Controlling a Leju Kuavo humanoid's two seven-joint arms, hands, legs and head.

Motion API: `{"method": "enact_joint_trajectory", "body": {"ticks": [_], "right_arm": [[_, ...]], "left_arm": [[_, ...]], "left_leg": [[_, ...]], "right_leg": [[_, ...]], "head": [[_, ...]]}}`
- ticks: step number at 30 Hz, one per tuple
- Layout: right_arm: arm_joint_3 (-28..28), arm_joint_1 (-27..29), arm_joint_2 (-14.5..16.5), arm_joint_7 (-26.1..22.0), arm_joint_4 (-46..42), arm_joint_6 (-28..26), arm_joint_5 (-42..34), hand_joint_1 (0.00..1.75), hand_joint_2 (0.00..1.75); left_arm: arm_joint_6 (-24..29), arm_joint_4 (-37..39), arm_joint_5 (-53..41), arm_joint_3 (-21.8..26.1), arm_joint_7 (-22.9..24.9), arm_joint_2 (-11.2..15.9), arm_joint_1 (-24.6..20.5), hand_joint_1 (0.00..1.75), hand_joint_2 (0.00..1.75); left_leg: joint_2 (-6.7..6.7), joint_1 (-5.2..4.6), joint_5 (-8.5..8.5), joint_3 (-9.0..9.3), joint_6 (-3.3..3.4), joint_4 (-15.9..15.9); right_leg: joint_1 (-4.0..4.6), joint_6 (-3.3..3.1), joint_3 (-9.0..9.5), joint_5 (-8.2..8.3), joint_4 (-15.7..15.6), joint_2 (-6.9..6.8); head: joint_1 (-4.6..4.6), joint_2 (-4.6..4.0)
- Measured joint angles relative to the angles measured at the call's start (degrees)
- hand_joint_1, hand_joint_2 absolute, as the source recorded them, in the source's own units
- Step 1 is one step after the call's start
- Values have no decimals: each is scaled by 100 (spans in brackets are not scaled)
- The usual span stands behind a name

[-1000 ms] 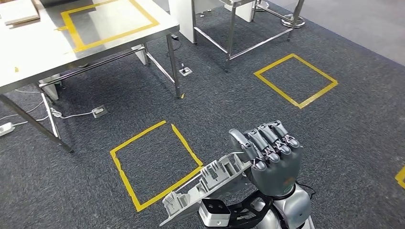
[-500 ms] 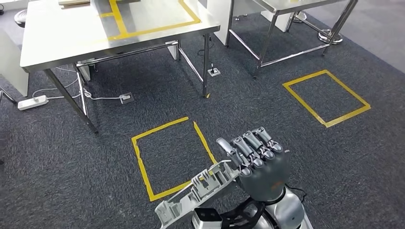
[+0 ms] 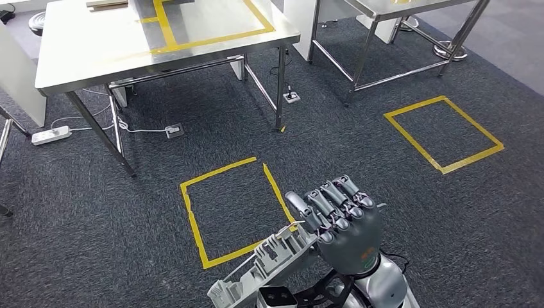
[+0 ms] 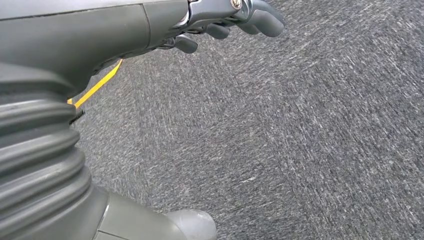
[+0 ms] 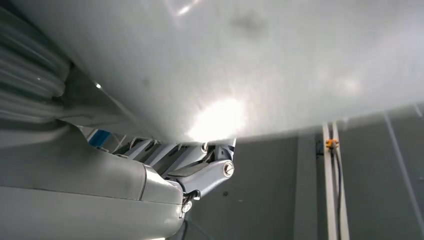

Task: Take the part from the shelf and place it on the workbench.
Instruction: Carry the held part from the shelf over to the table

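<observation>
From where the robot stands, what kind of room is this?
Probably a workshop or robot test area: steel workbenches, yellow tape squares on grey carpet, and a power strip with cables underneath.

Workshop: steel workbench point(image 3: 96, 58), floor tape point(image 3: 192, 212)

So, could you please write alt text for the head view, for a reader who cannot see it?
The robot's right hand grips a grey ribbed part above dark carpet, beside a yellow tape square on the floor. Farther ahead stands a steel workbench with yellow tape marking on its top.
</observation>
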Motion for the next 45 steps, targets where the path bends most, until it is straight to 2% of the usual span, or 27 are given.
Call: {"method": "enact_joint_trajectory", "body": {"ticks": [1,2,3,5,6,7,9,12,13,15,16,17,18,20,22,25,27,28,30,32,33,34,36,38,42,43,45], "right_arm": [[1,5,-3,-8,5,1,-6,175,175],[1,6,-5,-13,9,1,-13,175,175],[1,5,-6,-21,10,1,-26,175,175],[1,0,-7,-60,15,2,-75,175,175],[2,-2,-7,-85,19,2,-104,175,175],[0,-2,-7,-109,22,3,-127,175,175],[-3,-9,-5,-146,27,3,-151,175,175],[-8,-20,-3,-186,27,3,-184,175,175],[-9,-18,-2,-192,27,3,-191,175,175],[-13,-13,-2,-202,28,3,-199,175,175],[-14,-10,-2,-206,29,3,-200,175,175],[-15,-9,-2,-209,31,3,-202,175,175],[-15,-11,-2,-214,33,3,-205,175,175],[-17,-26,-2,-239,42,3,-224,175,175],[-20,-66,-1,-273,66,4,-256,175,175],[-27,-139,-1,-312,127,3,-341,175,175],[-40,-179,-3,-326,172,2,-406,175,175],[-52,-199,-4,-332,194,2,-435,175,175],[-86,-218,-4,-355,247,2,-455,175,175],[-116,-214,-4,-394,305,3,-447,175,175],[-129,-213,-4,-430,334,3,-467,175,175],[-139,-213,-4,-487,363,3,-517,175,175],[-166,-205,-3,-648,421,3,-683,175,175],[-209,-184,1,-795,479,4,-813,175,175],[-290,-154,42,-940,531,4,-868,175,175],[-310,-151,63,-969,533,3,-869,175,175],[-360,-136,106,-1016,534,2,-872,175,175]], "left_arm": [[0,0,3,2,0,0,1,0,175],[0,0,5,4,0,0,2,0,175],[0,0,5,5,2,0,3,0,175],[-1,-3,5,6,7,9,0,0,175],[-1,-6,5,7,9,15,-3,0,175],[-1,-9,3,7,12,20,-4,0,175],[-1,-11,-3,8,15,22,-9,0,175],[-1,-13,-12,8,16,22,-26,0,175],[-1,-13,-16,8,16,22,-32,0,175],[-2,-13,-25,8,25,24,-34,0,175],[-3,-13,-27,8,29,26,-28,0,175],[-4,-13,-27,9,33,30,-22,0,175],[-7,-13,-31,9,36,33,-20,0,175],[-21,-13,-45,10,49,40,-22,0,175],[-43,-12,-63,10,69,48,-35,0,175],[-60,-13,-95,10,93,49,-65,0,175],[-62,-16,-105,11,101,52,-76,0,175],[-62,-19,-108,11,103,53,-86,0,175],[-63,-21,-110,12,104,53,-103,0,175],[-63,-20,-104,12,101,50,-99,0,175],[-62,-19,-100,12,96,49,-92,0,175],[-62,-19,-96,12,89,48,-88,0,175],[-62,-18,-91,12,75,46,-93,0,175],[-62,-17,-82,12,69,43,-105,0,175],[-61,-21,-60,13,48,40,-99,0,175],[-60,-22,-54,13,35,41,-103,0,175],[-57,-22,-46,13,16,40,-103,0,175]], "left_leg": [[-22,6,-9,-4,-21,11],[-45,19,-25,-6,-52,30],[-68,41,-47,-7,-92,61],[-114,93,-118,-12,-209,153],[-132,100,-162,-21,-277,201],[-146,99,-194,-26,-340,229],[-156,93,-225,-18,-433,212],[-117,119,-318,-50,-501,350],[-96,110,-431,-172,-497,599],[-72,74,-709,-607,-469,1362],[-72,55,-766,-820,-450,1682],[-72,34,-714,-960,-421,1833],[-73,9,-549,-995,-383,1766],[-71,-53,-45,-812,-273,1126],[-59,-114,176,-561,-190,556],[-70,-133,64,-417,-131,346],[-88,-106,26,-302,-71,269],[-96,-93,4,-240,-45,242],[-106,-88,-65,-156,-11,222],[-117,-88,-156,-67,-11,222],[-123,-88,-206,-6,-18,223],[-142,-87,-257,66,-31,223],[-190,-90,-361,196,-71,231],[-244,-99,-443,239,-138,234],[-246,-104,-478,275,-264,400],[-207,-99,-515,173,-284,591],[-127,-96,-704,-240,-324,1236]], "right_leg": [[-18,17,-143,-67,246,10],[-41,38,-200,-28,310,11],[-68,63,-146,118,158,11],[-121,121,152,468,-499,26],[-128,108,265,554,-746,46],[-122,71,321,569,-874,63],[-90,-69,316,514,-867,82],[-78,-238,393,480,-873,70],[-71,-284,427,465,-879,61],[-32,-356,480,413,-878,42],[-8,-380,512,382,-878,38],[14,-395,555,343,-878,40],[32,-398,611,298,-878,44],[53,-385,739,187,-882,51],[78,-334,821,82,-895,56],[88,-234,915,89,-916,58],[81,-182,840,121,-705,59],[74,-157,688,96,-456,60],[64,-109,189,-88,208,62],[58,-81,-253,-270,591,61],[55,-77,-348,-215,536,61],[52,-77,-351,-18,303,65],[55,-97,-206,564,-397,116],[84,-166,-93,806,-793,168],[90,-372,94,811,-891,75],[85,-409,153,793,-906,40],[84,-455,246,716,-921,-31]], "head": [[1,0],[0,0],[-1,0],[6,0],[13,0],[20,0],[26,0],[15,0],[7,0],[1,0],[0,0],[1,0],[0,0],[0,0],[0,0],[9,0],[23,0],[27,0],[38,0],[42,0],[42,0],[43,0],[41,0],[40,0],[27,0],[18,0],[-1,0]]}}
